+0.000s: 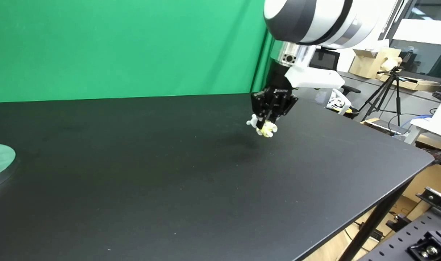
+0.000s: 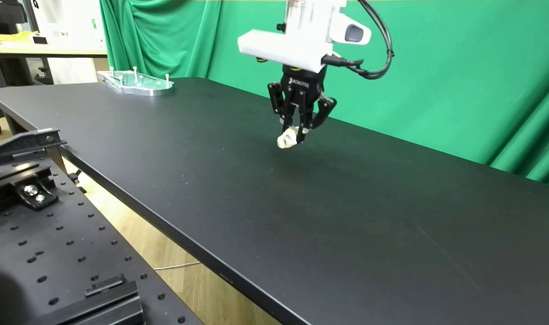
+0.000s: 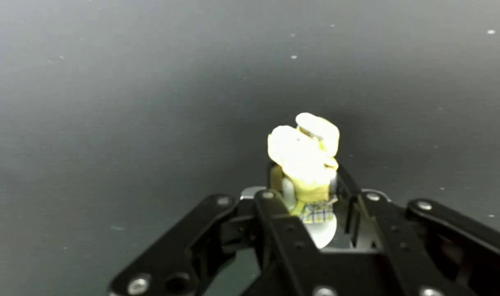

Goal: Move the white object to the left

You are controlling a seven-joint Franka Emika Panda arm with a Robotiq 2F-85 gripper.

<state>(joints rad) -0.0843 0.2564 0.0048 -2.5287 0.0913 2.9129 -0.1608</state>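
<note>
The white object (image 1: 268,129) is a small, lumpy, off-white to cream thing with yellowish parts. It also shows in an exterior view (image 2: 288,138) and, overexposed, in the wrist view (image 3: 302,154). My gripper (image 1: 262,123) is black, points down and is shut on the object. Its fingertips also show in an exterior view (image 2: 294,133) and in the wrist view (image 3: 307,179), one on each side of the object. The object seems to hang a little above the dark table (image 1: 151,188), with a soft shadow below it. The fingers hide its middle in both exterior views.
A pale green round disc (image 1: 0,159) stands at the table's edge of view. A silvery metal plate with white pegs (image 2: 136,84) lies at the table's far end. A green curtain (image 2: 436,81) runs along the back. A perforated metal bench (image 2: 76,243) borders the table.
</note>
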